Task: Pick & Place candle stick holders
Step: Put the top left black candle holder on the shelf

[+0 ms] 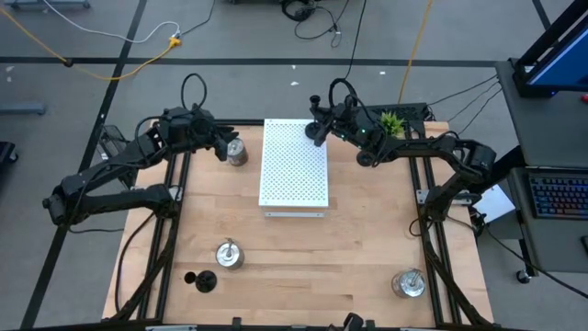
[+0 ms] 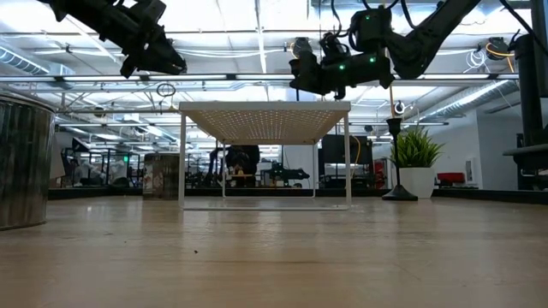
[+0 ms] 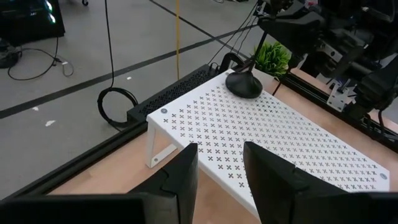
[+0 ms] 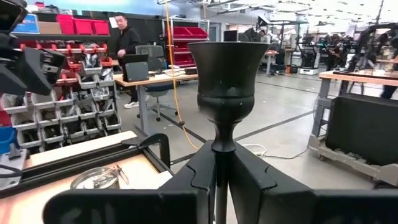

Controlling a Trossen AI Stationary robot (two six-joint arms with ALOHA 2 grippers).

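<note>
Your right gripper [image 4: 221, 177] clamps the stem of a black candle stick holder [image 4: 227, 74], centre frame, on the white board's [image 1: 294, 165] top-right corner; your left gripper [image 3: 221, 177] hangs part-open, empty.

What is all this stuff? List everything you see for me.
Silver holders: three, shiny; one beside left claw, two near front edge.
Black holders: three seen; one on board's far corner, one by plant, one front left.
Board: one, white, perforated, table centre.
Plant: one, green, far right.
Table: one, light wood.
Person: one, dark clothing, room behind.
Left claw: dark, open.
Right claw: dark, shut on black holder's stem.
</note>
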